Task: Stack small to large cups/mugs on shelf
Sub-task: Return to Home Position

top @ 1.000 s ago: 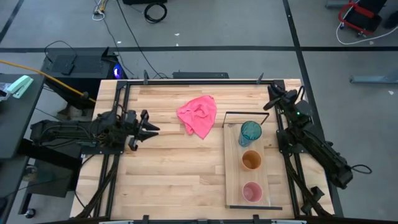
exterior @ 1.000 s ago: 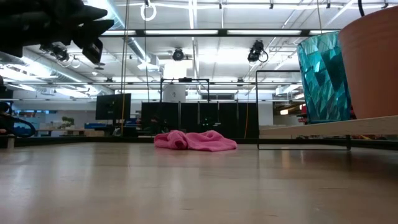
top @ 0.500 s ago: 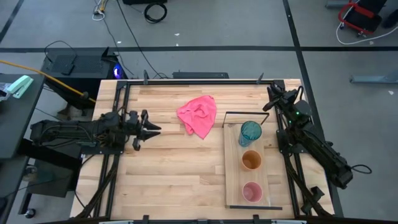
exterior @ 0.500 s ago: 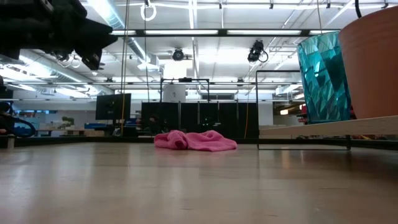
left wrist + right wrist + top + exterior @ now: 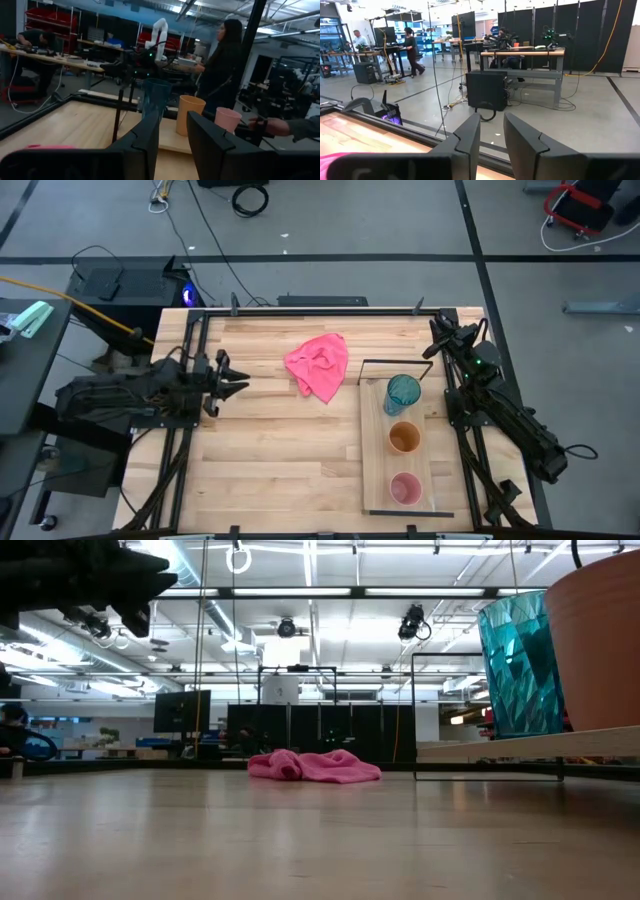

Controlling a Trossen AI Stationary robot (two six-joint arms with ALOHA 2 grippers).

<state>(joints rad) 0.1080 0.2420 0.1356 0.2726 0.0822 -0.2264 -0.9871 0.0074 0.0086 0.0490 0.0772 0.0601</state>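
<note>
Three cups stand upright in a row on the pale shelf board [image 5: 375, 470] at the table's right: teal-blue [image 5: 402, 393] at the far end by the black wire frame [image 5: 392, 363], orange-brown [image 5: 404, 438] in the middle, pink [image 5: 405, 488] nearest. They also show in the left wrist view: teal [image 5: 155, 97], orange [image 5: 189, 114], pink [image 5: 227, 119]. My left gripper [image 5: 238, 383] is open and empty above the table's left side, pointing toward the shelf. My right gripper [image 5: 436, 332] is open and empty at the far right corner.
A crumpled pink cloth [image 5: 319, 365] lies on the table left of the shelf, between my left gripper and the cups. People [image 5: 222, 60] stand in the room beyond the table. Bare planks [image 5: 290, 460] fill the near left.
My left gripper has moved a little toward the table's far side. The cups, the cloth and my right arm have stayed where they were.
</note>
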